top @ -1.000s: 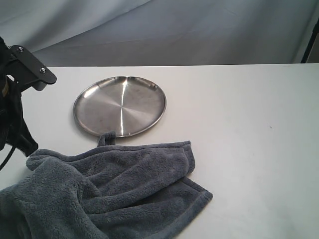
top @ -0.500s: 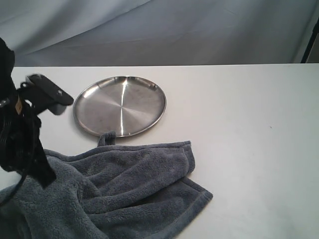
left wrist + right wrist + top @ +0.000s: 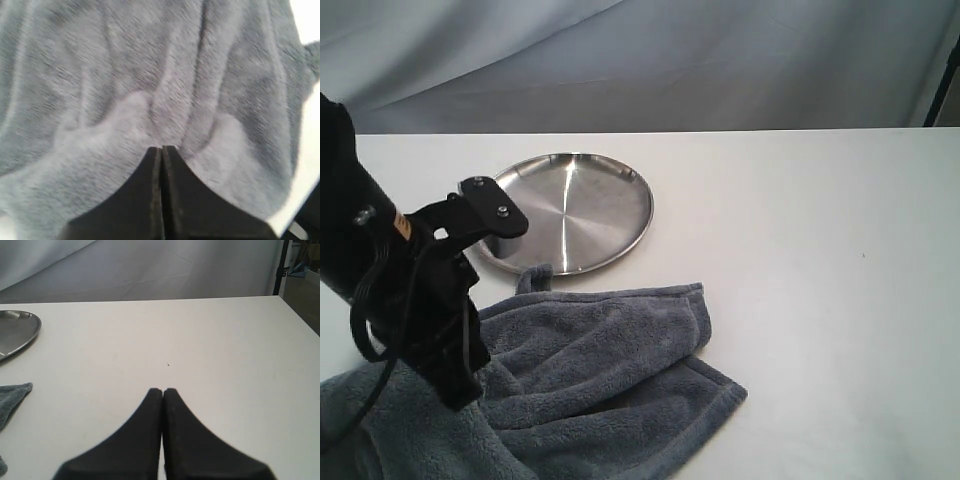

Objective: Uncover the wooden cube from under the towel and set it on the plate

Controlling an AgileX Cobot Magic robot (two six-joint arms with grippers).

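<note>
The dark blue-grey towel (image 3: 605, 370) lies bunched at the table's front left, its small loop touching the plate's near rim. The shiny steel plate (image 3: 565, 210) sits just behind it with nothing on it. No wooden cube shows in any view. My left gripper (image 3: 457, 390) hangs over the towel's left part; in the left wrist view its jaws (image 3: 162, 148) are shut, with fleece (image 3: 150, 75) filling the picture beyond them. My right gripper (image 3: 162, 389) is shut over bare white table, out of the exterior view. The plate's edge (image 3: 15, 332) and a towel corner (image 3: 12, 395) show off to one side of it.
The white table (image 3: 820, 260) stretches bare to the right of plate and towel. A grey backdrop cloth (image 3: 670, 60) hangs behind the far edge. A dark stand (image 3: 945, 80) leans at the back right corner.
My left arm has swung in from the left edge, moving right and down over the towel's left part. Towel and plate have not moved.
</note>
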